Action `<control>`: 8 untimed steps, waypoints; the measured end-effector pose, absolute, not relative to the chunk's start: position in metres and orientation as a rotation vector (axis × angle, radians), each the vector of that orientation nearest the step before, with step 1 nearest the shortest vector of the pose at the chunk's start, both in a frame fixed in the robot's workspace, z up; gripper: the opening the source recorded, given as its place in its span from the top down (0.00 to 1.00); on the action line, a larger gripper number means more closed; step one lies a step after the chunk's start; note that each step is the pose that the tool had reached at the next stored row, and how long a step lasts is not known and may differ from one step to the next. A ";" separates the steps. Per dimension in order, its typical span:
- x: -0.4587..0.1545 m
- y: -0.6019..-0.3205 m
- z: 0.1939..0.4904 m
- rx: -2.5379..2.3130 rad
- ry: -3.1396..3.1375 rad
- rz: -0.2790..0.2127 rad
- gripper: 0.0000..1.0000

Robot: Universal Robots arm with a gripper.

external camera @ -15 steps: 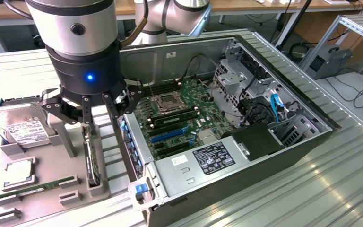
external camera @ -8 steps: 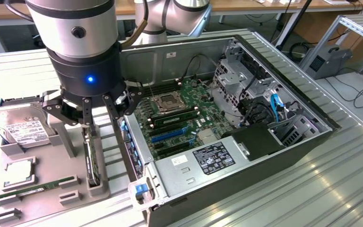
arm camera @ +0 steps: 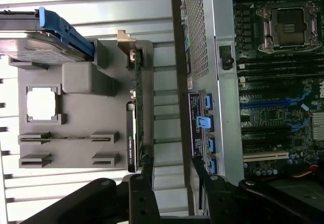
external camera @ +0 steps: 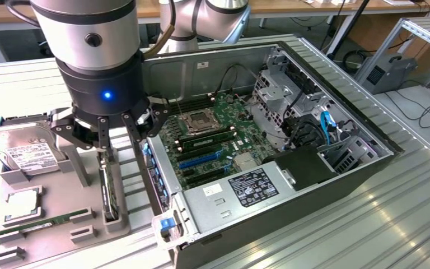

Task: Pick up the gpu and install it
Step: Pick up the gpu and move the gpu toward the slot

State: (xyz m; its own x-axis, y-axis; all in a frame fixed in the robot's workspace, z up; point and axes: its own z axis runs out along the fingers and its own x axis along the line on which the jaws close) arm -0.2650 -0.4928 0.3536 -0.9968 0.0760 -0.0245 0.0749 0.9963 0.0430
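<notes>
The gpu [external camera: 109,193] stands on edge in a slot along the side of the grey parts holder [external camera: 51,196] that lies next to the computer case. From the wrist it is a thin dark card [arm camera: 134,128] with a metal bracket at one end. My gripper [external camera: 118,144] hangs above the gap between the card and the case, open, with nothing between its fingers. In the wrist view the gripper [arm camera: 172,167] has one finger [arm camera: 147,166] over the card's end. The other finger [arm camera: 198,166] is over the case's edge.
The open computer case [external camera: 364,168] lies to the exterior view's right with the motherboard [external camera: 208,140] and its blue slots [external camera: 200,159] exposed. The holder also carries a hard drive [external camera: 20,148], a processor [external camera: 22,203] and a RAM stick [external camera: 28,227]. All of it rests on a ribbed metal table [external camera: 394,224].
</notes>
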 end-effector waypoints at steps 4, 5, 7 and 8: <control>-0.265 -0.493 0.351 0.118 3.113 0.065 0.58; -0.265 -0.493 0.351 0.118 3.113 0.065 0.58; -0.265 -0.494 0.350 0.118 3.112 0.066 0.58; -0.265 -0.494 0.350 0.118 3.112 0.066 0.58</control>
